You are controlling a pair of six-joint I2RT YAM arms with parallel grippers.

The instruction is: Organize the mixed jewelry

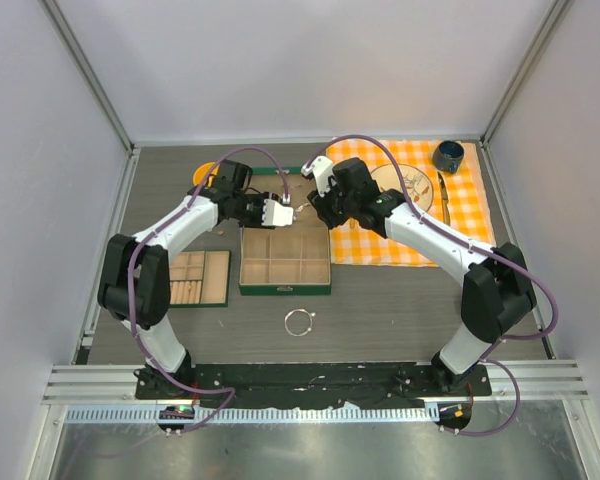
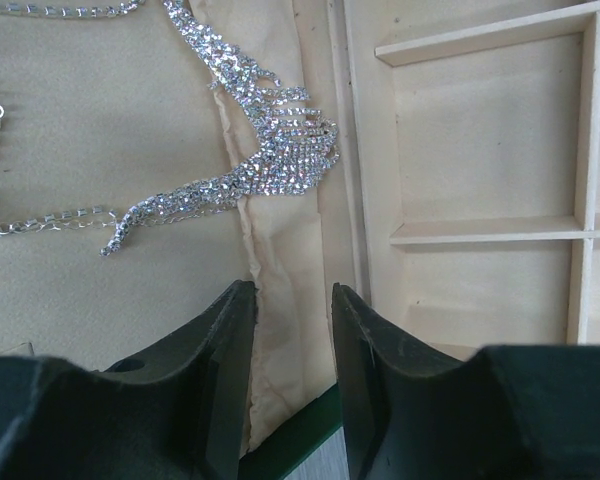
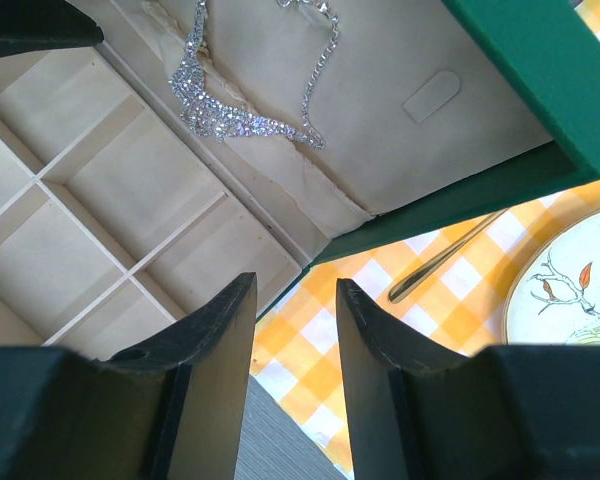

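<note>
A sparkling silver necklace (image 2: 270,160) lies on the beige lining of the open lid of the green jewelry box (image 1: 285,288); it also shows in the right wrist view (image 3: 230,112). A thin silver bangle (image 1: 299,321) lies on the table in front of the box. My left gripper (image 2: 293,292) is open and empty, hovering over the fold between lid and compartments, just short of the necklace. My right gripper (image 3: 295,285) is open and empty above the box's right corner. In the top view both grippers hover near the box's fold, left (image 1: 289,212), right (image 1: 311,205). No studs show.
The box's beige compartments (image 2: 480,150) hold nothing. A second beige-lined green tray (image 1: 200,278) sits to the left. An orange checked cloth (image 1: 470,215) at the right holds a plate (image 3: 570,290), a utensil (image 3: 445,258) and a dark cup (image 1: 448,156).
</note>
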